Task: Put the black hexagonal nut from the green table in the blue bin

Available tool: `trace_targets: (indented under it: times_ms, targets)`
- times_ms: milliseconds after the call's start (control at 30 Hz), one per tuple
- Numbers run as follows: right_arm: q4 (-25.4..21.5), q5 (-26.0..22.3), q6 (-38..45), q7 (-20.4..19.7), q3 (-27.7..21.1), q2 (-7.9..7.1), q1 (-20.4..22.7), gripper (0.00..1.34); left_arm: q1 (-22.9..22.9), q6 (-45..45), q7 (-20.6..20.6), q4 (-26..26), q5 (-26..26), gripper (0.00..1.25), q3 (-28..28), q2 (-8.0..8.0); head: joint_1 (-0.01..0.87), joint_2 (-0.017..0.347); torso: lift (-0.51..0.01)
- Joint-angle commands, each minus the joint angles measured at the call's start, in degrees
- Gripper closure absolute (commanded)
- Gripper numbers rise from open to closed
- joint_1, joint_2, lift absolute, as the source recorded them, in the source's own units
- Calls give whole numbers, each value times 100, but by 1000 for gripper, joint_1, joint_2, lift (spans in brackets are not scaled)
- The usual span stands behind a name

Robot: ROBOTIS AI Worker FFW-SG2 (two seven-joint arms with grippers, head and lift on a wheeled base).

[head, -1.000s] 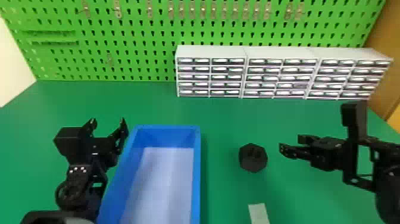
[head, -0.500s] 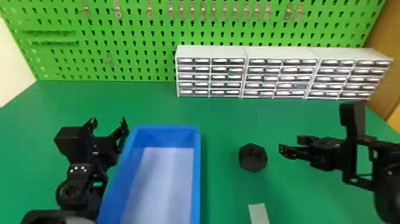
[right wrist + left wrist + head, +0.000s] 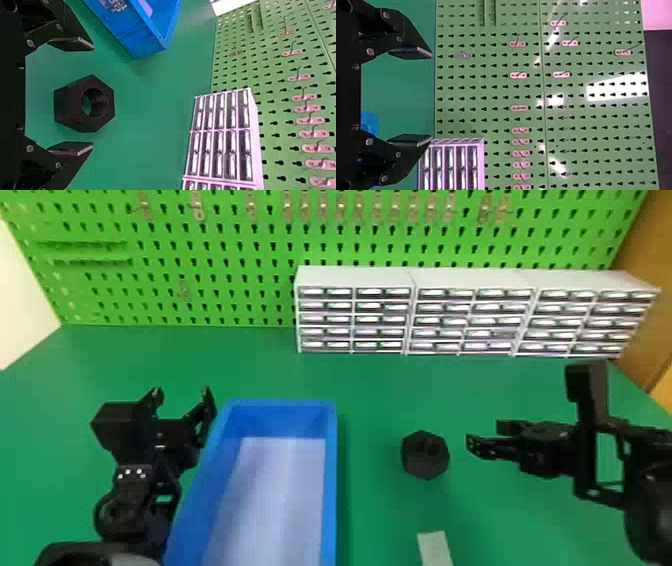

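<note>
On the green table (image 3: 380,390) rests the black hexagonal nut (image 3: 425,455), to the right of the blue bin (image 3: 330,490). Just right of the nut is my right gripper (image 3: 482,435), its fingers apart. In the right wrist view, the nut (image 3: 84,103) appears between the open fingers of my right gripper (image 3: 71,96), its round hole visible, with green surface between it and each finger. At the bin's left side my left gripper (image 3: 182,397) is parked open; in the left wrist view nothing is between the fingertips of my left gripper (image 3: 411,96).
White drawer cabinets (image 3: 355,310) line the back right of the table before a green pegboard (image 3: 240,255). A pale strip (image 3: 434,547) lies near the front edge, below the nut. The bin's right wall (image 3: 331,450) stands left of the nut.
</note>
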Motion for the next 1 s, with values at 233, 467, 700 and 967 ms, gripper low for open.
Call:
trace_targets:
  times_ms: [233, 467, 700, 967]
  targets:
    - [288, 160, 50, 148, 146, 8, -214, 391, 0, 0, 1, 9, -18, 501, 0, 2, 657, 57, -95]
    - [499, 520, 50, 341, 252, 26, -416, 391, -9, 0, 1, 9, -18, 501, 0, 2, 657, 57, -95]
    - [842, 766, 85, 438, 261, 26, -688, 391, -9, 0, 1, 9, -18, 501, 9, 2, 657, 57, -95]
    - [1211, 977, 50, 482, 243, 87, -1014, 389, -18, 0, 1, 17, -44, 501, -17, 2, 657, 57, -95]
